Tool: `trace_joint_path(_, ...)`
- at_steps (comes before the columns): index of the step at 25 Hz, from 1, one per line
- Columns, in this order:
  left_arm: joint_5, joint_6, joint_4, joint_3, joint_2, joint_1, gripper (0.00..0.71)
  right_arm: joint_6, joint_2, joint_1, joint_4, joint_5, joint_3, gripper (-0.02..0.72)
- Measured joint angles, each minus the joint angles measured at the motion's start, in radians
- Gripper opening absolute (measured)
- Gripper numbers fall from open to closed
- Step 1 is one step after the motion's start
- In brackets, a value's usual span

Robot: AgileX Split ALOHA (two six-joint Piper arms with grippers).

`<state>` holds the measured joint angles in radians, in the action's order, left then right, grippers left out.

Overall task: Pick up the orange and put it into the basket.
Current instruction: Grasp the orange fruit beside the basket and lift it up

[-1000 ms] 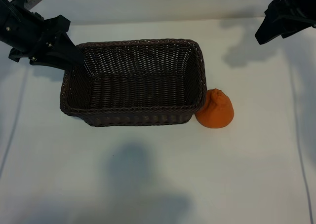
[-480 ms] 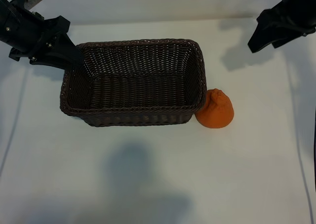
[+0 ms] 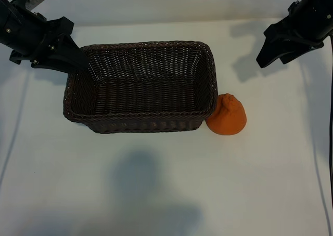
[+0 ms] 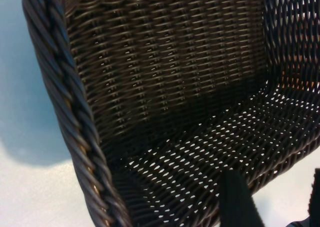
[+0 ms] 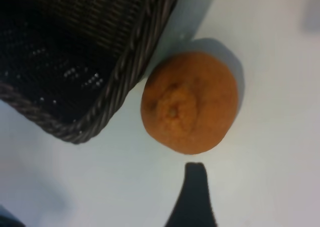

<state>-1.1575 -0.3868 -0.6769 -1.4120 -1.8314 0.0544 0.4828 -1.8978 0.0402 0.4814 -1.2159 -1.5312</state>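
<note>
- I see the orange [image 3: 227, 115] on the table [image 3: 166, 184], touching the basket [image 3: 140, 122] at its right end.
- Right gripper [image 3: 270, 51] hovers above and beyond the orange, jaws wide, holding nothing.
- Left gripper [image 3: 73, 56] sits at the basket's far-left corner; jaws part-open, seemingly straddling the rim.

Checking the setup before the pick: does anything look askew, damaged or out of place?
Nothing stands out. The wicker basket sits upright, empty and intact. The orange rests on the white table against the basket's corner, knob up, whole. The right hand is above and apart from it.
</note>
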Motion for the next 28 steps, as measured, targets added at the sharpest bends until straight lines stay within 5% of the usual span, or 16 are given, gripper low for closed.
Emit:
trace_joint_path(12,0.000,0.000,0.000,0.000,0.000,0.000,0.404,0.060,-0.003,-0.035,0.060,0.006,0.099,0.562)
trace_joint_path(28,0.000,-0.004,0.000,0.000,0.000,0.000,0.404,0.098,-0.003,-0.088,0.059,0.124,0.151,0.534)
